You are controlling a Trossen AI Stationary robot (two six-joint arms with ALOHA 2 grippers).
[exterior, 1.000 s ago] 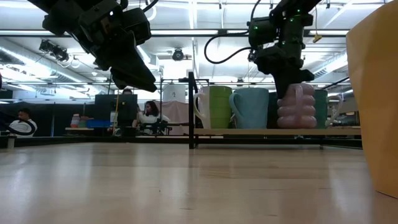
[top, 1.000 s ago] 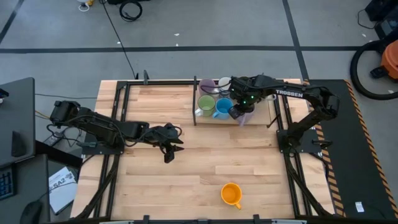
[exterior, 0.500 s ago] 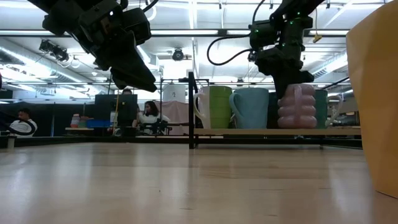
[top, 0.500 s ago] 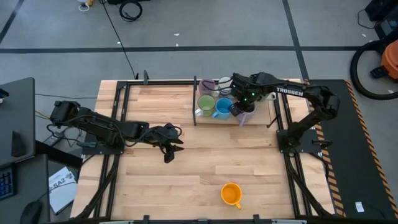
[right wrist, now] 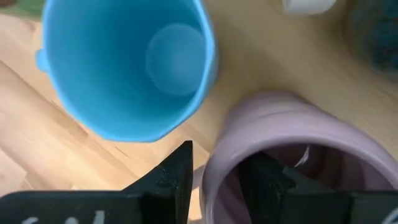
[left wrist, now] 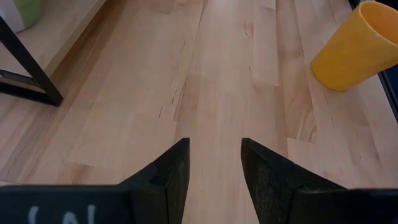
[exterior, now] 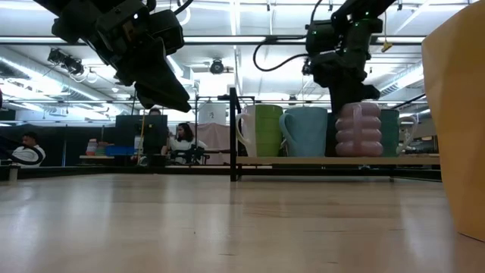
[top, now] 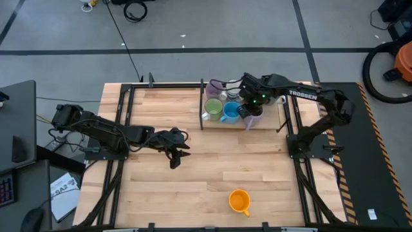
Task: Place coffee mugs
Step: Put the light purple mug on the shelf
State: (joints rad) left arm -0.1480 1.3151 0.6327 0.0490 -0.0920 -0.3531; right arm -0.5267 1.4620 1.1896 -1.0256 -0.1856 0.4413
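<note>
Hidden under the right arm in the high view: most of the far row of mugs on the low shelf [exterior: 318, 160] at the table's far edge. Hard to separate there; only a small lilac mug [top: 214, 86] clearly made out at the shelf's left end. In the right wrist view, just a white sliver [right wrist: 308, 5] cut off by the edge and a dark blur [right wrist: 379, 31] beside it. In the low view, cut off at the right edge and looming close to the camera: the orange mug [exterior: 462, 114]. Same mug seen whole from above, standing alone near the table's [top: 193, 174] front edge, well apart from the shelf.

On the shelf's near row, upright, left to right from above: green mug [exterior: 265, 129], blue mug [exterior: 307, 130], ribbed lavender mug [exterior: 358, 129]. Lavender one stacked in rounded rings, pale purple, empty inside, just beside the blue one.

Right gripper [right wrist: 217, 165] down at the lavender mug's rim, on the side nearest the blue mug. Clamped or loose: cannot tell.

Left gripper [left wrist: 214, 155] hovering above bare wood left of the table's middle, spread apart, holding nothing.
</note>
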